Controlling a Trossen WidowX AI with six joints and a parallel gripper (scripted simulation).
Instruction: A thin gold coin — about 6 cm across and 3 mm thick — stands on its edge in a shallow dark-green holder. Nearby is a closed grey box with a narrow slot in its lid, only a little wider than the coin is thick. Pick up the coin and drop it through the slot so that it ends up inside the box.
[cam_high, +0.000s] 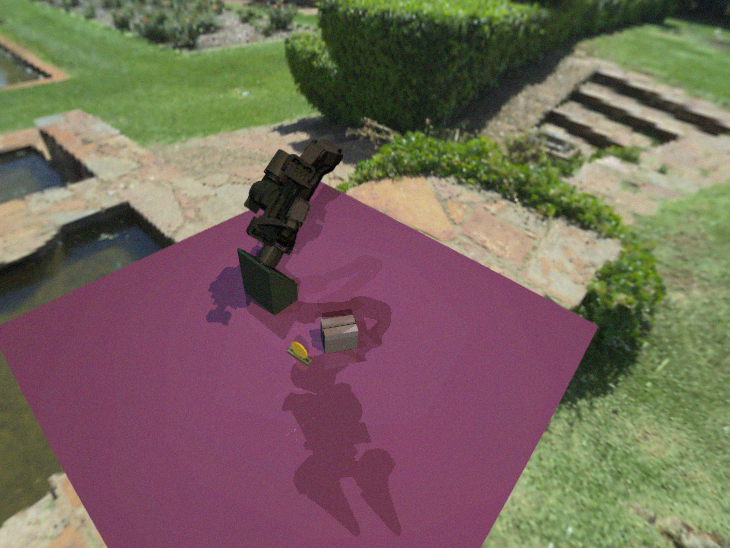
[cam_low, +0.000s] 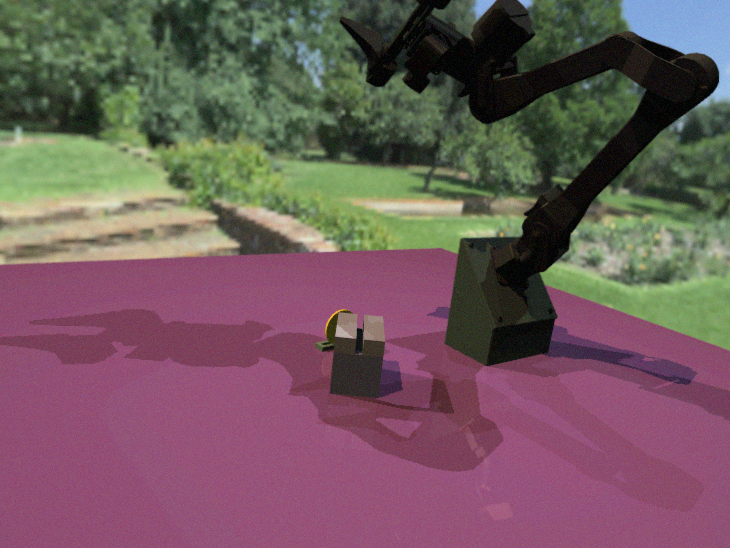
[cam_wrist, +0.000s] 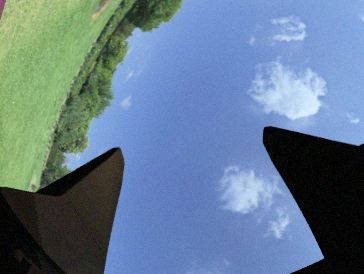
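Your gripper (cam_wrist: 193, 174) stands wide apart with nothing between its fingers; in the wrist view you see only blue sky, clouds and a slanted strip of grass and trees between the two dark tips.

From the top view, you find the arm (cam_high: 285, 194) folded up above its dark green base (cam_high: 268, 286) near the far side of the purple table (cam_high: 176, 412). The gold coin (cam_high: 299, 349) stands on edge in its green holder (cam_high: 298, 356), just beside the grey box (cam_high: 339, 333), well apart from the arm.

In the exterior view, your gripper (cam_low: 383, 44) is raised high at the frame's top edge, far above the table. The box (cam_low: 357, 359) sits in front, its lid slot (cam_low: 359, 339) facing you, and the coin (cam_low: 333, 325) peeks out behind its left side, upright in the holder (cam_low: 323, 345).
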